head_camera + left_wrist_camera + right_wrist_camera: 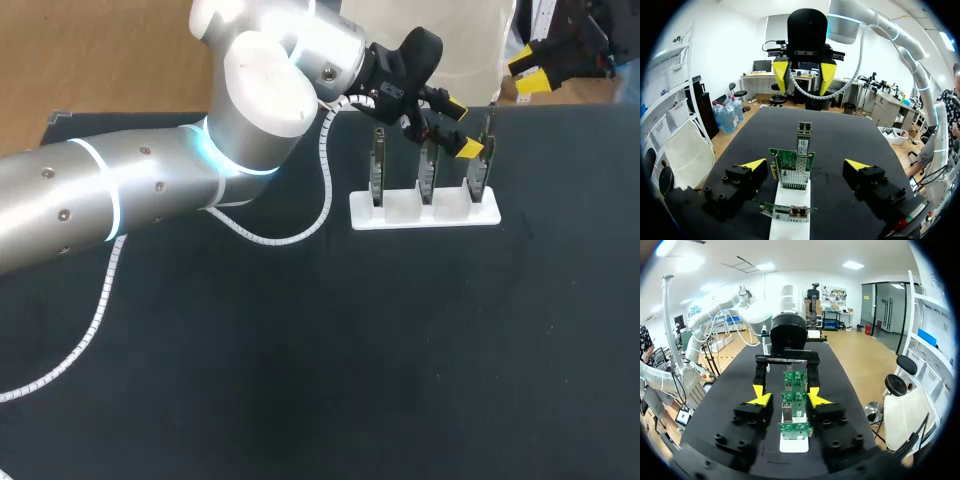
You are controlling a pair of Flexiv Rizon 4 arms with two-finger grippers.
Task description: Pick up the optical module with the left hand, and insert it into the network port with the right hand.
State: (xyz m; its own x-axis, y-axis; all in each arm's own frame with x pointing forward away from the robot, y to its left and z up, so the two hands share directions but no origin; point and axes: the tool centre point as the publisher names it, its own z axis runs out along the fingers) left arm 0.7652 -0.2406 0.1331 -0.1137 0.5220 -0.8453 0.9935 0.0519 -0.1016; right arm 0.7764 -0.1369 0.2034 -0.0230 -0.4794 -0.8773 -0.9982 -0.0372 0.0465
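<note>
Though no view shows it crisply, the optical module [804,131] looks to be the slim silver-grey metal block standing upright at the top edge of a green circuit board [792,169]. It sits between the fingers of the left hand [806,167], which touch nothing. That hand is spread wide and straddles the board from both sides, its yellow tips level with the board's upper half. From the head view the left hand [460,127] hangs over the middle and right cards of a row of three.

The nearest card carries a boxy metal cage with a dark mouth, which I take for another network port [799,214].

Judging by this, the step in hand is the right hand closing to push the module, already set in its port, further in. It needs the fingers closed and pressed against the module's end, with no lift. The module is hard, smooth metal, so a square push should work.

The cards are rigid green laminate studded with small parts, slotted upright in a glossy white stand [425,210] on the matte black desk [300,360]. The right hand [530,68] is at the far side, partly open and closing, holding nothing.
</note>
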